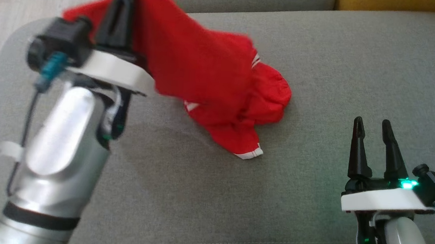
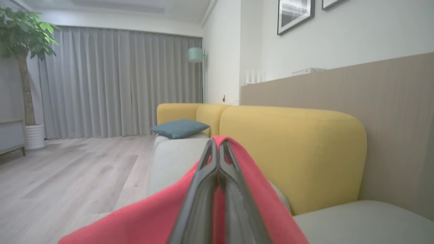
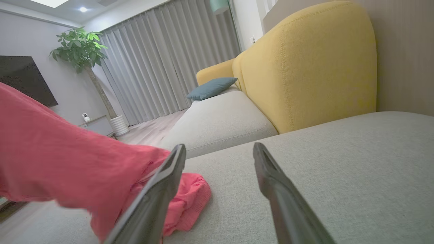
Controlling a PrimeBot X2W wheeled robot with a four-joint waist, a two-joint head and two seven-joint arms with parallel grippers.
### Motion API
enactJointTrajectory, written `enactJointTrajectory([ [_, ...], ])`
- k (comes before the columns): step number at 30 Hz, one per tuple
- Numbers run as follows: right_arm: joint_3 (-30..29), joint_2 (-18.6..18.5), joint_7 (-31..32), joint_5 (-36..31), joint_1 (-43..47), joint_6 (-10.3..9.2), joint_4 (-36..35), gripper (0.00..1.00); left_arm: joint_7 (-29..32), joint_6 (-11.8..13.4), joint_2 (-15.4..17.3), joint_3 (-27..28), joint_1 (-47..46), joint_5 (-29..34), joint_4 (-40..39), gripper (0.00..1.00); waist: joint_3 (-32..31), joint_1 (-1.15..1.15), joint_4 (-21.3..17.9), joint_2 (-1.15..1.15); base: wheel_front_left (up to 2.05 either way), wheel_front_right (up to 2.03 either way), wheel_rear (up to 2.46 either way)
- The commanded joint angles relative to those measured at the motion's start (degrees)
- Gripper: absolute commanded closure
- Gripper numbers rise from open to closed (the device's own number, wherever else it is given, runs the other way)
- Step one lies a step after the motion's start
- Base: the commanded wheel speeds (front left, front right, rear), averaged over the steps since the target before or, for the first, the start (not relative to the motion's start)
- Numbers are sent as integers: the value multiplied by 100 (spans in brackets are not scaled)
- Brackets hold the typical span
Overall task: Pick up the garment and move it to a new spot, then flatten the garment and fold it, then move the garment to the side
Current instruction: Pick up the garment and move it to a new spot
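Left gripper (image 2: 217, 145), jaws tight on red garment (image 1: 212, 80), long axis diagonal across sofa (image 1: 356, 70).

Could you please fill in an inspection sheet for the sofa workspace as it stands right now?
Surface: grey sofa seat, smooth fabric.
Job's things: red garment, one end lifted off the seat, the other end bunched and resting on it.
Clutter: nothing seen.
End effectors: left end effector shut on the garment, raised; right end effector open, holding nothing, low at the near right.
Cables: dark cable runs along the left forearm, blue plug at the wrist.
Surroundings: yellow backrest, blue cushion, potted plant, grey curtains, wooden floor.
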Motion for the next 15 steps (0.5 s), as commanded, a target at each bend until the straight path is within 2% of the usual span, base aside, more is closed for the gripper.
enactJointTrajectory([
  [1,156,-39,-62,45,-91,44,-168,0,-18,53,270,320,-396,-46,-357,100,-40,0,33,0,0,0,0],
  [7,154,-39,-62,71,-83,44,-161,0,111,213,731,754,-592,-88,-718,100,-76,0,118,0,0,0,0],
  [11,130,-39,-62,66,-76,44,-176,0,238,320,1240,1120,-678,-61,-679,100,-63,0,177,0,0,0,0],
  [15,112,-39,-62,48,-79,44,-198,0,365,316,1764,1383,-635,-30,-508,100,-27,0,233,0,0,0,0],
])
